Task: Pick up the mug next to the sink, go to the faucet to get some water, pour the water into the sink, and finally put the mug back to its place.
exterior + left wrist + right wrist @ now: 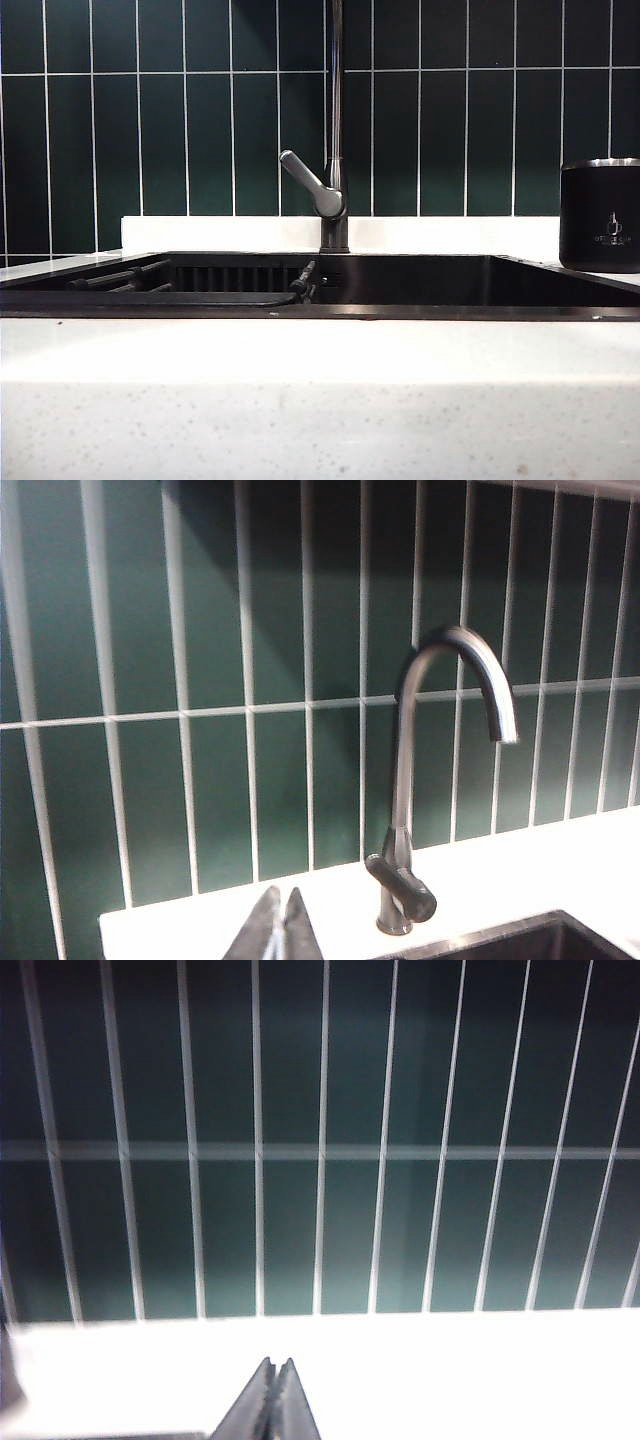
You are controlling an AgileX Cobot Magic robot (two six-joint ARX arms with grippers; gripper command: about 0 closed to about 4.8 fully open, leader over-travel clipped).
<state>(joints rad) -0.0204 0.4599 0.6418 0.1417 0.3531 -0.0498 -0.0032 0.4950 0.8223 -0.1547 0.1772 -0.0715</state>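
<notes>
Both grippers — left (280,925), right (272,1400) — fingers pressed together, empty; mug (600,215) untouched, nowhere near either's fingers — spread right fingers wide before reaching.

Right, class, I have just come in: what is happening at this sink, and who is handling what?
Nothing is being handled yet. The mug stands untouched on the counter right of the sink. The faucet is off, with no water running. Neither arm shows in the exterior view. The left end effector is shut and empty, facing the faucet. The right end effector is shut and empty too, facing the tiled wall.
</notes>
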